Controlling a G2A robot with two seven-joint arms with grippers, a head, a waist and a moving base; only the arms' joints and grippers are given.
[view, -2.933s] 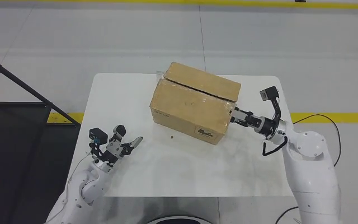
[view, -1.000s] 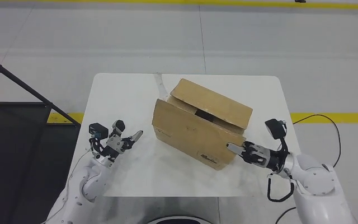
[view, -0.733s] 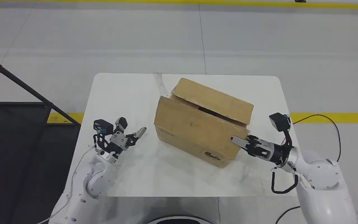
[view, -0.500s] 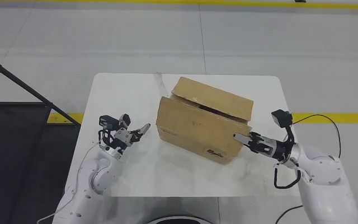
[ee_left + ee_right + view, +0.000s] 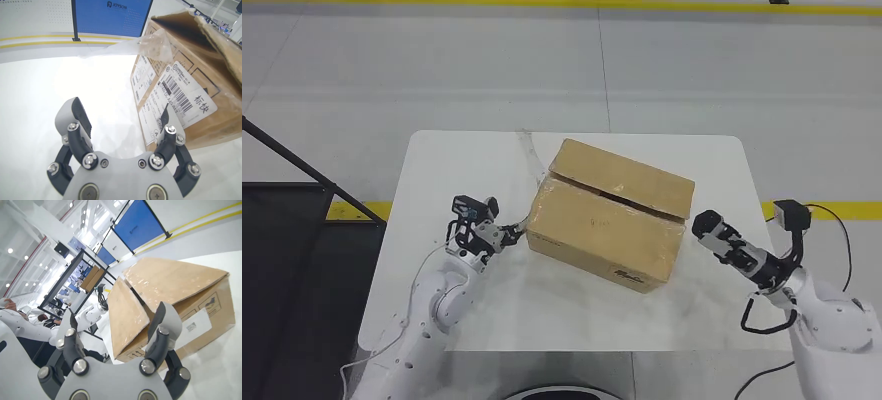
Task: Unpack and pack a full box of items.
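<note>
The cardboard box (image 5: 607, 215) sits in the middle of the white surface (image 5: 442, 170), its top flaps nearly shut. Loose clear tape (image 5: 151, 47) hangs off one end. The left fingers (image 5: 81, 113) are spread at that labelled end, and the right fingers (image 5: 164, 317) are spread just beside the opposite end.

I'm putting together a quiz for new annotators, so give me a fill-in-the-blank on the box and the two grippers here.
The box on the white table is made of ____.
The left gripper and the right gripper hold nothing; the fingers of both are ____.
The white shipping labels sit on the box end nearest the ____ gripper.
Missing words: cardboard; open; left.
</note>
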